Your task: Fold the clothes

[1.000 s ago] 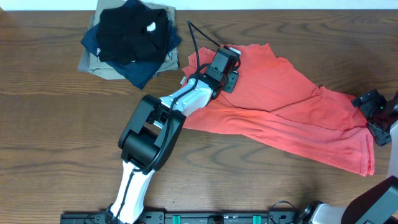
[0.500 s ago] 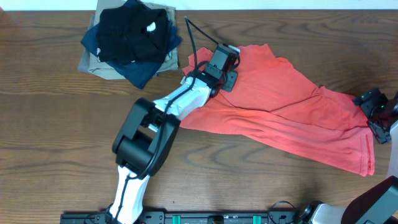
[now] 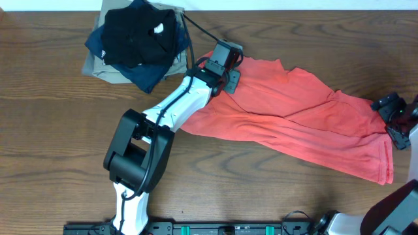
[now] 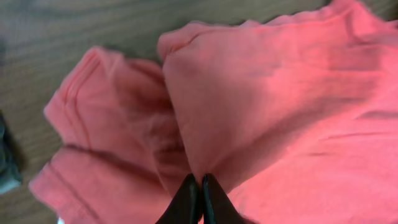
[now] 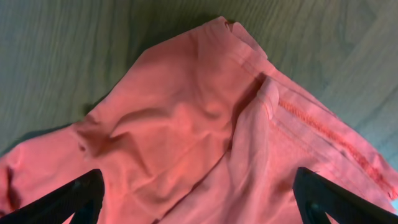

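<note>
The clothes, a red-orange T-shirt (image 3: 300, 117), lie crumpled from the table's back centre down to the right edge. My left gripper (image 3: 225, 55) sits at the shirt's upper left corner. In the left wrist view its jaws (image 4: 200, 186) are shut, pinching a fold of the T-shirt (image 4: 280, 99), with a sleeve bunched to the left. My right gripper (image 3: 393, 121) hovers over the shirt's right end. In the right wrist view it (image 5: 199, 196) stands wide open above a hemmed corner of the shirt (image 5: 186, 112), with cloth below and nothing between its fingers.
A pile of black, navy and khaki garments (image 3: 137, 42) lies at the back left, close to my left gripper. A black cable (image 3: 196, 27) arcs from the left wrist toward that pile. Bare wooden table (image 3: 59, 143) spreads to the left and front.
My left jaws closed on the shirt's upper left corner, then moved left toward the garment pile, dragging that corner along. The right gripper stayed almost still.
</note>
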